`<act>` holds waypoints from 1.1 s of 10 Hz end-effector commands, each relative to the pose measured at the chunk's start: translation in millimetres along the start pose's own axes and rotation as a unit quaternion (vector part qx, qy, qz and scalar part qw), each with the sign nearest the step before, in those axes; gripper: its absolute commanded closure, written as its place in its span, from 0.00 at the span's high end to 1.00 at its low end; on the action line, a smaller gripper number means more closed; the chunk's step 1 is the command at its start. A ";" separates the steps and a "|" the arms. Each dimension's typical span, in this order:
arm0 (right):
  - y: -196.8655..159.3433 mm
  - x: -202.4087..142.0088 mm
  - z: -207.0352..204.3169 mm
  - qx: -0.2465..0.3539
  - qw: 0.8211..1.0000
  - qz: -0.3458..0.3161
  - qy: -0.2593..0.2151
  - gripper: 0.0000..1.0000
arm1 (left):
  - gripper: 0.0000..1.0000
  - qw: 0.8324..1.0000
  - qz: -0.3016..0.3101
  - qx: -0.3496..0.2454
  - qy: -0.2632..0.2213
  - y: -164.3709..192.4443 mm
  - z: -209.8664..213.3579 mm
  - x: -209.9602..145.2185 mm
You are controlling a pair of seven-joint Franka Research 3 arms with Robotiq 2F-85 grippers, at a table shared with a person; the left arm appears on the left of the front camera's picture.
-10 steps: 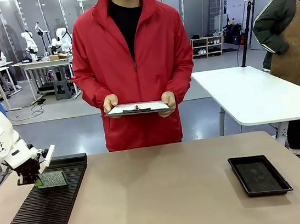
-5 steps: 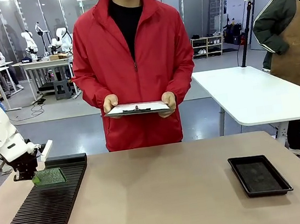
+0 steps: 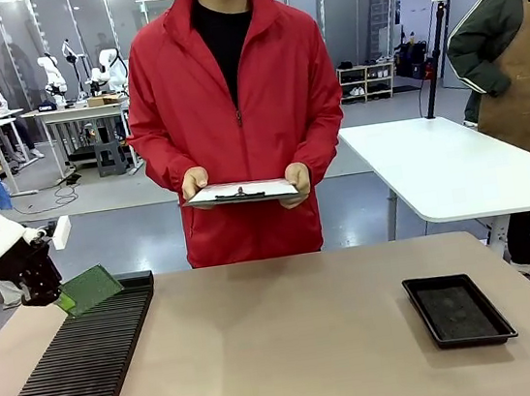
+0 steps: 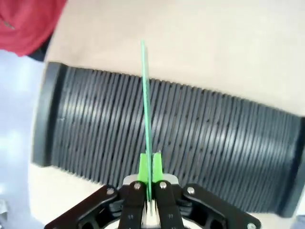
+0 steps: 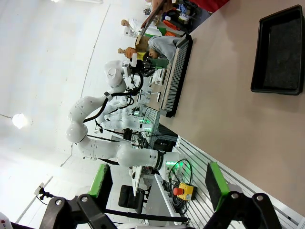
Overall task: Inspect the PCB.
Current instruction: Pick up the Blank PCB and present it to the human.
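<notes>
Thin green PCB (image 3: 88,289), tilted, airborne

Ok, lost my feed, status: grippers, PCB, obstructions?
Left gripper shut on the PCB, tilted above the black slotted rack. Right gripper open, holding nothing. Person opposite holds a clipboard, well apart.

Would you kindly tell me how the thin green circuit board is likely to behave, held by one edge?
Probably stiff: the thin green circuit board runs straight, edge-on, out of the left gripper without sagging. Likely light, since a pinch at one edge holds it tilted above the black slotted rack. It might pivot if bumped.
</notes>
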State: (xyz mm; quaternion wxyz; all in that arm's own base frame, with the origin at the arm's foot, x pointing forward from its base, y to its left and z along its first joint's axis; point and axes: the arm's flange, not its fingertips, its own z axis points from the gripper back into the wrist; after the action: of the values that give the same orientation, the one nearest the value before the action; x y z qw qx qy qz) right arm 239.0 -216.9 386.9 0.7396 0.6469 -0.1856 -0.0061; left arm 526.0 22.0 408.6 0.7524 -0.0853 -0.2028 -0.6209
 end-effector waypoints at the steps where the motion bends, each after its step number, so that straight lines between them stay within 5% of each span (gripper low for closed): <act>1: 0.9 -0.5 1.1 0.005 1.000 0.003 -0.002 1.00 | 0.00 0.999 0.034 -0.011 -0.032 -3.9 -6.9 -11.9; 2: 0.9 -0.5 1.1 0.005 1.000 0.003 -0.002 1.00 | 0.00 0.999 0.016 0.020 0.019 -9.5 -7.0 -5.8; 3: 0.9 -0.5 1.1 0.005 1.000 0.003 -0.002 1.00 | 0.00 0.999 0.023 -0.009 -0.021 -3.4 -4.5 -4.7; 7: 0.9 -0.5 1.1 0.005 1.000 0.003 -0.002 1.00 | 0.03 0.999 0.026 -0.006 -0.018 -5.5 -7.9 -7.1; 8: 0.9 -0.5 1.1 0.005 1.000 0.003 -0.002 1.00 | 0.03 0.992 0.084 -0.064 -0.072 4.5 3.4 -5.8; 11: 0.9 -0.5 1.1 0.005 1.000 0.003 -0.002 1.00 | 0.03 0.918 0.241 -0.218 -0.228 23.9 2.4 -5.5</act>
State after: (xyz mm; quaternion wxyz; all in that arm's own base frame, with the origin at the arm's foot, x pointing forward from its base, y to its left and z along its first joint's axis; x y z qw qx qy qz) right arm 239.0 -216.9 386.9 0.7396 0.6469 -0.1855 -0.0061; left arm 526.5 23.2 408.8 0.7717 -0.3416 -0.1902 -0.5017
